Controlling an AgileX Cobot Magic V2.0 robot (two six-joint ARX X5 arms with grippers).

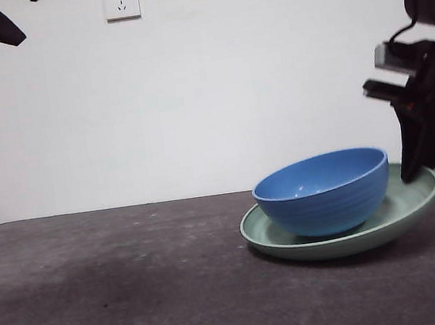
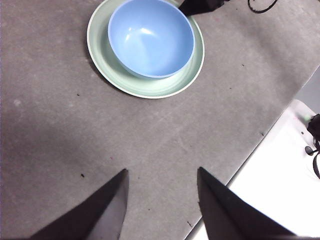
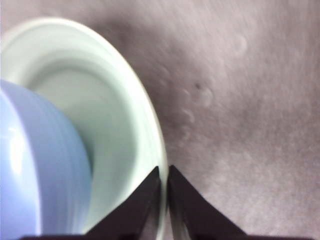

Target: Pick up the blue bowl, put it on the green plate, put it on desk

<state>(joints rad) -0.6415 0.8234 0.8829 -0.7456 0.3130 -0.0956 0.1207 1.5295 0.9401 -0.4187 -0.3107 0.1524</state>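
In the front view, the bowl (image 1: 323, 193) is seen seated inside the plate (image 1: 415, 199), which is tilted: its right rim is raised off the desk (image 1: 115, 296) and pinched by the right gripper (image 1: 413, 171), while its left rim lies low near the desk. A wide stretch of bare desk is left open to the left of the plate. A white wall socket (image 1: 121, 0) is mounted high on the wall; its small print cannot be read. A black tip of the waiting arm is noted at the top left corner. In the left wrist view, the left gripper (image 2: 161, 187) is held released, jaws apart, well above the desk (image 2: 60, 140), with the bowl (image 2: 151, 37) in the plate (image 2: 150, 86) well apart from it; the desk's edge is visible beside a white surface. In the right wrist view, the right gripper (image 3: 164, 175) is clenched on the plate's (image 3: 95, 100) rim, the bowl (image 3: 40, 165) beside it; the picture is blurred.
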